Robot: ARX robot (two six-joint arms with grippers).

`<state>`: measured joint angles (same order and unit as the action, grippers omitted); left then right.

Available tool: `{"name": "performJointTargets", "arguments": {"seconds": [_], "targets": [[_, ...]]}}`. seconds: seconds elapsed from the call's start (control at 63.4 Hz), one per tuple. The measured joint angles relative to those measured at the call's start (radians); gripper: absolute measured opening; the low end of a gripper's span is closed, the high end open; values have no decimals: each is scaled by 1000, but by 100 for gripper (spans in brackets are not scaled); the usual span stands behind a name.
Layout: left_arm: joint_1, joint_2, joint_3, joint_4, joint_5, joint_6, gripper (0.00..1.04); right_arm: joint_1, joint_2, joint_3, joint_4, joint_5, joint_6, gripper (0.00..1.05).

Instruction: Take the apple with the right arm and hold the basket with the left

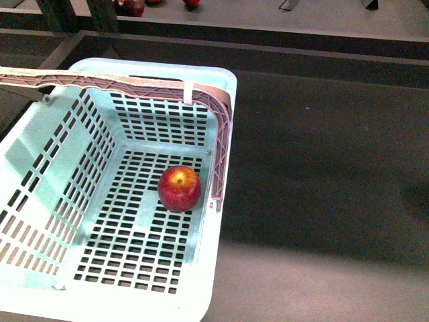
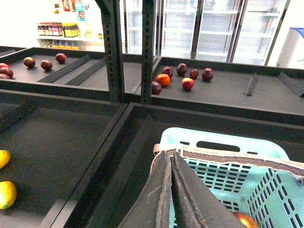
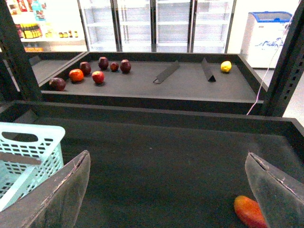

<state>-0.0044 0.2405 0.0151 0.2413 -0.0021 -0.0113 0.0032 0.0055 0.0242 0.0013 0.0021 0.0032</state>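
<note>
The red apple (image 1: 179,188) with a yellow patch at its stem lies on the slotted floor of the pale mint-blue basket (image 1: 40,201), near the basket's right wall. Its edge also shows in the left wrist view (image 2: 244,220). My left gripper (image 2: 170,159) is shut on the basket's brownish-pink ribbed handle (image 2: 228,158), which is raised across the basket (image 2: 223,142). My right gripper (image 3: 167,161) is open and empty above the dark shelf floor, to the right of the basket (image 3: 28,142). Neither arm shows in the front view.
An orange-red fruit (image 3: 249,212) lies by my right gripper's finger. Several dark red fruits and one orange fruit (image 2: 163,80) sit on the far shelf, with a yellow fruit (image 3: 226,66) further right. Yellow fruits (image 2: 6,194) lie in the bin to the left. Dark posts (image 2: 113,47) and raised shelf edges surround.
</note>
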Motion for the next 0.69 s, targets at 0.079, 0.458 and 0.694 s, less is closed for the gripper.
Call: {"name": "performJointTargets", "arguments": {"seconds": [0.079,0.458,0.694], "targets": [[0,-24,0,-24,0,0,3,0,0,0,0,0,0,96],[0,-233,0,-238,0,0,3,0,0,0,0,0,0,96],[0,-234,0,-240,0,0,3,0,0,0,0,0,0,96]]}}
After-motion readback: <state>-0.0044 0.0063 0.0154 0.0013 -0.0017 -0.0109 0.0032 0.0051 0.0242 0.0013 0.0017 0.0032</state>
